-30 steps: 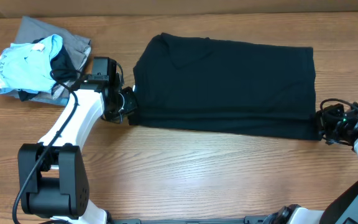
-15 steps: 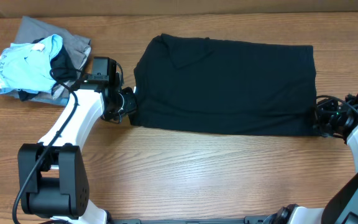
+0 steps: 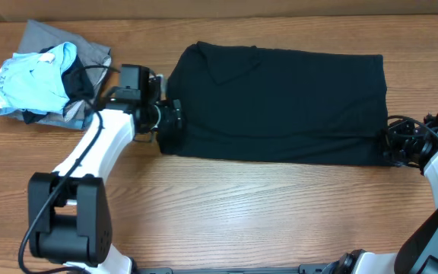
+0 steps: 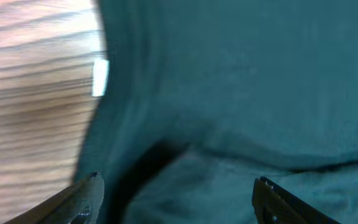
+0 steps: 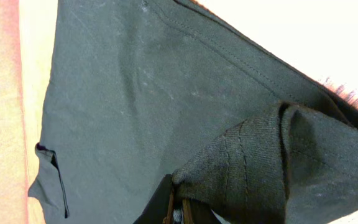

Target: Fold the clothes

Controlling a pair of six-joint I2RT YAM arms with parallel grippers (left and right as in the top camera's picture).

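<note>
Black fabric fills the left wrist view, where the left gripper [image 4: 178, 185] hangs with its two fingers spread wide and nothing between them, poised over the left edge of the large black short-sleeved soft-fabric shirt [image 3: 280, 99]; whether the tips touch the cloth cannot be told. A small white label [image 4: 99, 78] shows at that edge, just beside the bare wood. The right gripper [image 5: 178, 210] is pinched onto a bunched fold of the shirt at its lower right corner, the cloth rising in a ridge toward it. The shirt lies spread flat across the middle of the light wooden table [image 3: 242, 213], its long side running left to right between the two arms. There is one black shirt, with two arms and two grippers. At the far left corner, well apart from the shirt, sits one heap holding a crumpled light-blue garment [image 3: 29, 80] on a grey garment [image 3: 48, 34]; some dark cloth is tucked in it, too tangled to count. The right gripper's fingers are almost wholly hidden under the fold, and the left wrist view is blurred.
</note>
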